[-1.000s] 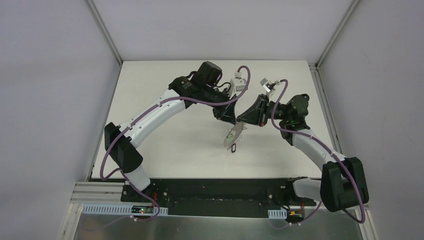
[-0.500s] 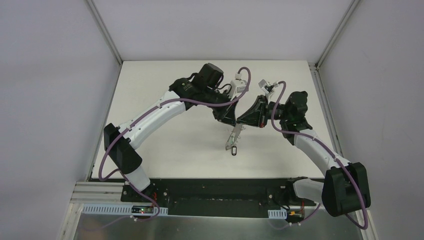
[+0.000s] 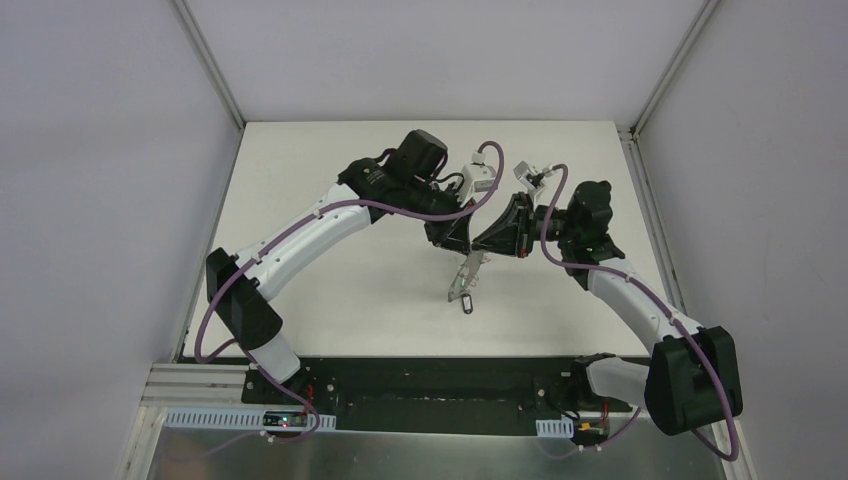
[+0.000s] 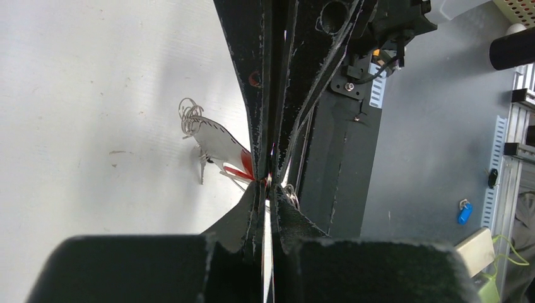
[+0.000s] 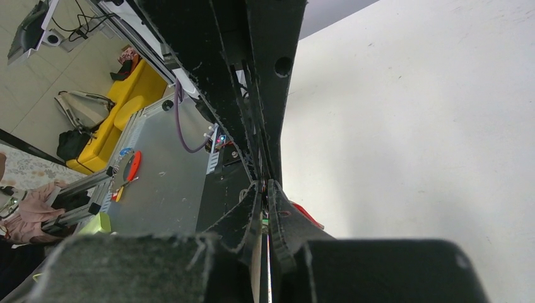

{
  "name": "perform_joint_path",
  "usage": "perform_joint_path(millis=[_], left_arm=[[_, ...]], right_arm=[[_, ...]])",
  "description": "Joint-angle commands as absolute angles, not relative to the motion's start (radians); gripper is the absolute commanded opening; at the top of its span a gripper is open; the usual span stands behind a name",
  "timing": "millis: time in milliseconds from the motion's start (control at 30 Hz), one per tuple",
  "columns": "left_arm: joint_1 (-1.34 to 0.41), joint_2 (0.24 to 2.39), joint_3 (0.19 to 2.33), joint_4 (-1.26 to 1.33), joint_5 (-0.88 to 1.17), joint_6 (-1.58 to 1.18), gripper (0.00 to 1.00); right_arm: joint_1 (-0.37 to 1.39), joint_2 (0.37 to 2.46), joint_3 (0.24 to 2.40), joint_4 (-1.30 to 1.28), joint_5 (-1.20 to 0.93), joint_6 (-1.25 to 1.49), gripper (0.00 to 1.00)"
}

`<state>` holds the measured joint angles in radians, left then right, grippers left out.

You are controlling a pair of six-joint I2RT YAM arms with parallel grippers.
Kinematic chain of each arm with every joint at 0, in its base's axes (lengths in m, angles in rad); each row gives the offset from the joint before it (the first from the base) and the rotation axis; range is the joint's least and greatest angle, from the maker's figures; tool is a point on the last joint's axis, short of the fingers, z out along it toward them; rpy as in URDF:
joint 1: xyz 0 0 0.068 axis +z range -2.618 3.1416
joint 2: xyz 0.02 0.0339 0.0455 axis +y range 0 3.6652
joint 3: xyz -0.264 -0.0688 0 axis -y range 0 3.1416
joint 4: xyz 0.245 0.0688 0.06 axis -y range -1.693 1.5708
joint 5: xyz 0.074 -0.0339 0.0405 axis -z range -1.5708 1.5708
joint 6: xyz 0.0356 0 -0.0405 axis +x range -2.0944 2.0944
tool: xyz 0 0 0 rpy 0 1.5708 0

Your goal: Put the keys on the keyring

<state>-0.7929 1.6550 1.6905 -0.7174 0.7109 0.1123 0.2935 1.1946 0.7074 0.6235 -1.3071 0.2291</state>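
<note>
Above the middle of the white table my left gripper [image 3: 467, 243] and right gripper [image 3: 480, 243] meet tip to tip. The keyring [image 3: 466, 275] hangs partly face-on beneath them, with a black tag [image 3: 467, 299] at its low end. In the left wrist view my left gripper [image 4: 268, 192] is shut on thin ring wire. A red key head [image 4: 243, 167], a silver blade [image 4: 214, 140] and small wire loops [image 4: 189, 115] lie just past it. My right gripper [image 5: 265, 189] is all but shut, with a green glint and pale metal in the slit. The red key [image 5: 309, 216] shows beside it.
The white table [image 3: 330, 290] stretches to the left and front of the grippers. A black base rail [image 3: 430, 385] runs along its near edge. Purple cables loop over both arms. A small blue tag [image 4: 464, 213] lies off the table on the grey surface.
The hanging keyring has turned a little and is still partly face-on. My right arm has shifted a little to the left and its jaws have eased a hair. The left gripper stays shut.
</note>
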Motion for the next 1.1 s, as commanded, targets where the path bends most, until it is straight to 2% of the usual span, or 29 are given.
perform_joint_path(millis=[0, 733, 833, 1067], left_arm=[[-0.798, 1.578, 1.7, -0.708, 0.701, 0.16, 0.0], [-0.798, 1.567, 1.696, -0.71, 0.621, 0.182, 0.0], [-0.799, 1.573, 1.694, -0.738, 0.645, 0.194, 0.0], [-0.817, 1.601, 1.699, -0.795, 0.684, 0.191, 0.0]], right_arm=[[0.293, 1.169, 0.747, 0.574, -1.345, 0.174, 0.06], [0.299, 1.187, 0.757, 0.525, -1.35, 0.133, 0.06], [0.298, 1.175, 0.765, 0.513, -1.347, 0.122, 0.13], [0.3, 1.16, 0.785, 0.442, -1.341, 0.074, 0.36]])
